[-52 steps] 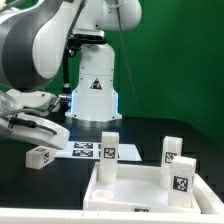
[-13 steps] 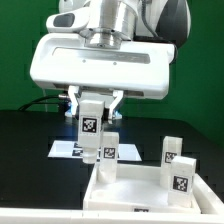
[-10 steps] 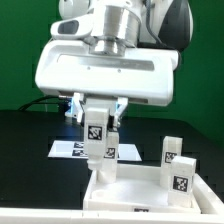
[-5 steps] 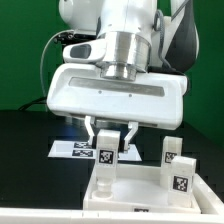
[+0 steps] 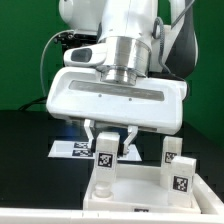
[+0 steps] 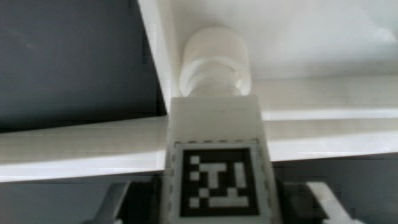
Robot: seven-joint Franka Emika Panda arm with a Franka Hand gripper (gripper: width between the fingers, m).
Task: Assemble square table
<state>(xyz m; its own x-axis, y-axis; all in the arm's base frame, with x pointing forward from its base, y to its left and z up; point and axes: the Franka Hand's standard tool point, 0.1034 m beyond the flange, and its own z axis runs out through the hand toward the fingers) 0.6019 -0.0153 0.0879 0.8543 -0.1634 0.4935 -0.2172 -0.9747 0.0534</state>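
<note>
Exterior view: black table (image 5: 25, 150), green backdrop (image 5: 25, 50)

No readable words, brand names or numbers are seen in either view. Only black-and-white square tags are found. One is carried on the short white stubby plastic leg (image 5: 106, 158) held in the end effector (image 5: 108, 150), and is seen close up in the wrist view (image 6: 219, 176). One is borne on a white stubby leg (image 5: 180, 180) at the exterior view's right. Several are printed on the flat white marker board (image 5: 74, 149). Their patterns cannot be decoded.
</note>
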